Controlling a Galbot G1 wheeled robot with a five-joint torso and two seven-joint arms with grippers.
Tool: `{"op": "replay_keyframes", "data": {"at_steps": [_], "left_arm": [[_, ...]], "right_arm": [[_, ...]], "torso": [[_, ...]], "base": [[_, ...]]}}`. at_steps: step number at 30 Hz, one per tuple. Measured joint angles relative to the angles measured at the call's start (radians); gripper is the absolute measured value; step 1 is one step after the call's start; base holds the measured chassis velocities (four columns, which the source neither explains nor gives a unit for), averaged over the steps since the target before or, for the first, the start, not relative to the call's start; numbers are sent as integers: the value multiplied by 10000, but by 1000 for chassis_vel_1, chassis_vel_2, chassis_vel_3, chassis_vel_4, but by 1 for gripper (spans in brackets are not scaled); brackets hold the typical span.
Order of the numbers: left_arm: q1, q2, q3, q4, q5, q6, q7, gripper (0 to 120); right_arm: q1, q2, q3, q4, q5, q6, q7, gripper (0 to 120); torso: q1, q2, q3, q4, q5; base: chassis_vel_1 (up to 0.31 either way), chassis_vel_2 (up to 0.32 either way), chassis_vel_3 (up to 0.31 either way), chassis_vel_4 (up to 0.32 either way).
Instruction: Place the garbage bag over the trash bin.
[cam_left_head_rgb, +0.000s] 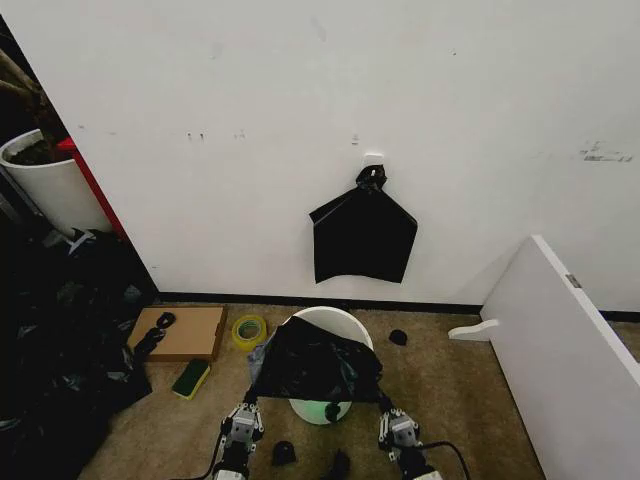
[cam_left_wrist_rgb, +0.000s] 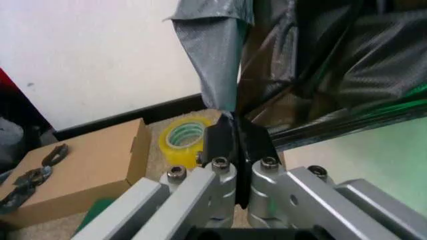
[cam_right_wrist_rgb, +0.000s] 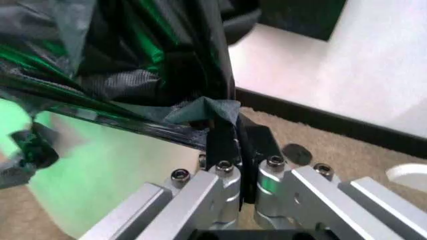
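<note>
Where the robot stands nearest, two small black objects (cam_left_head_rgb: 284, 452) lie on the carpet between its arms. Left gripper (cam_left_head_rgb: 247, 402): jaws clamped together on a pinched corner of the garbage bag (cam_left_head_rgb: 315, 365), seen close in the left wrist view (cam_left_wrist_rgb: 230, 130). Right gripper (cam_left_head_rgb: 384, 404): jaws likewise closed on the bag's opposite corner, seen in the right wrist view (cam_right_wrist_rgb: 223, 127). Garbage bag: glossy black film stretched between both grippers, draped across the near side of the trash bin (cam_left_head_rgb: 322, 325). Trash bin: cream-white, on the carpet, its far rim bare above the bag, its base showing below it. Left of the bin: green sponge (cam_left_head_rgb: 191, 378), roll of yellow tape (cam_left_head_rgb: 249, 330), flat cardboard box (cam_left_head_rgb: 185, 332) carrying a strip of crumpled black plastic. Right of the bin: small dark disc (cam_left_head_rgb: 398, 337), white panel (cam_left_head_rgb: 560, 340) leaning. Far left: heap of black plastic sheeting (cam_left_head_rgb: 55, 340), white pot with soil (cam_left_head_rgb: 45, 185). Farthest: flat black bag with knotted top (cam_left_head_rgb: 362, 232), hung on the wall above the bin.
</note>
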Motion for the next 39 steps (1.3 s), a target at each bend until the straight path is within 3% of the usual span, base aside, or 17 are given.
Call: {"op": "replay_keyframes", "data": {"at_steps": [9, 17, 20, 23, 24, 28, 34, 39], "left_arm": [[-383, -68, 16, 321, -269, 227, 188, 0], [-276, 130, -12, -72, -1219, 304, 537, 0], [-120, 305, -36, -392, -1723, 676, 747, 7], [5, 557, -112, -977, -2168, 1274, 1136, 22], [5, 557, -112, -977, -2168, 1274, 1136, 22], [57, 1048, -311, -1408, -2253, 1432, 2508, 38], [-212, 1813, -936, -1273, -2517, 620, 4730, 58], [-801, 2320, -2108, -435, -2675, -540, 8759, 80]], "right_arm": [[272, 183, 71, -424, 474, 418, -319, 0], [-219, -148, 389, -74, -673, 1336, -1304, 1], [-479, -426, 625, 61, -783, 1617, -2032, 14], [-670, -689, 866, 138, -782, 1846, -2555, 27], [-670, -689, 866, 138, -782, 1846, -2555, 27], [-728, -879, 1029, 133, -782, 1916, -2692, 45], [-796, -1041, 1113, 108, -829, 2014, -2829, 65], [-813, -1022, 1076, 117, -900, 2027, -2837, 85]], "torso": [[0, 0, 0, -1, -1], [0, 0, 0, -1, -1], [0, 0, 0, 0, -3], [0, 0, 0, 0, -4], [0, 0, 0, 0, -4], [0, 0, 0, -1, -3], [0, 0, 0, -3, -1], [0, 2, 0, -1, -2]], "base": [[0, 0, 0, 0], [0, 0, 0, 0], [0, 0, 0, 0], [0, 0, 0, 0], [0, 0, 0, 0], [0, 0, 0, 0], [0, 0, 0, 0], [0, 0, 0, 0]]}}
